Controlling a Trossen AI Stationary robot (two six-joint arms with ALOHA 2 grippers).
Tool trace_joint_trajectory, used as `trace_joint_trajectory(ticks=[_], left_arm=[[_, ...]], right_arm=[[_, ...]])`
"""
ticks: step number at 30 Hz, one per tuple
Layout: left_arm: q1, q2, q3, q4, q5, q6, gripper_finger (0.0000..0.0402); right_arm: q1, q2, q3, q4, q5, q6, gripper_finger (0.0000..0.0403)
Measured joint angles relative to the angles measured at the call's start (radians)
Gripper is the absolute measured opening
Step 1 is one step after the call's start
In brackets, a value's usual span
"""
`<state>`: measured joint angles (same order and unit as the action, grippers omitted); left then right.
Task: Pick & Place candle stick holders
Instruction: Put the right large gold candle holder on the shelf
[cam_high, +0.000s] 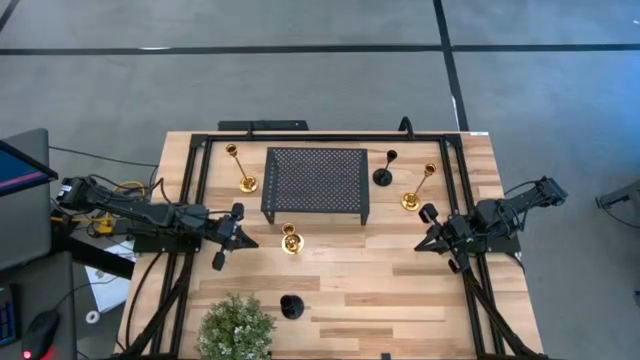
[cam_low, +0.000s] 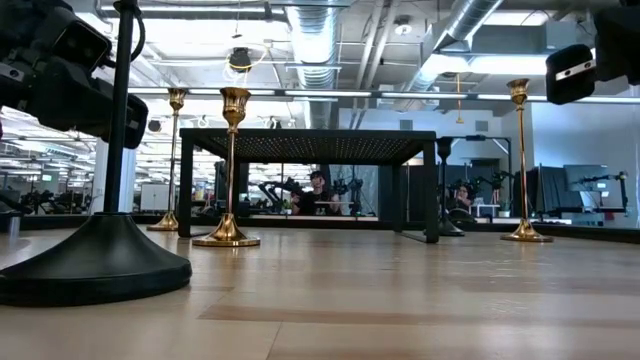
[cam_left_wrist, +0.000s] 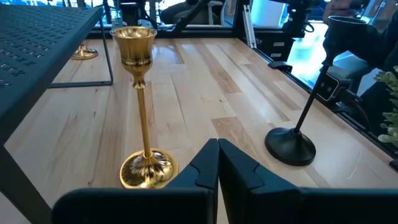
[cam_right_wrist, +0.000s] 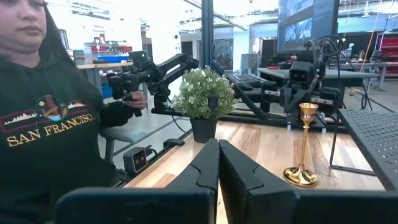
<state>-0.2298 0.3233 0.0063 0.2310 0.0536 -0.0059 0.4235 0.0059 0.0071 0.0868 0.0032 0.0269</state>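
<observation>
Inspecting the bench (cam_high: 400, 280): five candle holders stand upright on it, none in any grip. Two tall gold ones sit near the far edge, one (cam_high: 241, 170) left of the black perforated stand (cam_high: 315, 184) and one (cam_high: 418, 188) to its right. A black holder (cam_high: 385, 170) stands between the stand and that right-hand gold one. A gold holder (cam_high: 290, 239) stands just in front of the stand's near left leg, and another black holder (cam_high: 291, 306) sits near the front edge, beside a potted plant (cam_high: 236, 328).

The left gripper (cam_high: 238, 238) hovers near the bench's left edge, fingers pressed together and holding nothing; the left wrist view confirms this. The right gripper (cam_high: 437, 240) waits near the right edge, likewise closed and empty.

Key relation: the gold holder in front of the stand lies just beyond the left gripper's fingertips, toward the bench's middle, with its long axis vertical. The left arm is clearly the nearer. In my judgement, the fingers must open before closing on the stem (cam_left_wrist: 143, 115).
</observation>
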Motion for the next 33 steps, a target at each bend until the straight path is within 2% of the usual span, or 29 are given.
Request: trace_joint_trajectory(ticks=[8,18,23,28,33], left_arm=[[0.000,0.000,0.000,0.004,0.000,0.001,0.0008],[0.000,0.000,0.000,0.119,-0.009,0.001,0.0008],[0.000,0.000,0.000,0.141,-0.173,0.001,0.0008],[0.002,0.000,0.000,0.142,-0.244,0.001,0.0008],[0.031,0.000,0.011,0.144,-0.372,0.033,0.0008]], right_arm=[[0.000,0.000,0.000,0.000,0.000,0.000,0.0000],[0.000,0.000,0.000,0.003,0.003,0.000,0.0000],[0.000,0.000,0.000,0.004,0.072,0.000,0.0000],[0.000,0.000,0.000,0.004,0.129,0.000,0.0000],[0.000,0.000,0.000,0.004,0.129,0.042,0.0000]])
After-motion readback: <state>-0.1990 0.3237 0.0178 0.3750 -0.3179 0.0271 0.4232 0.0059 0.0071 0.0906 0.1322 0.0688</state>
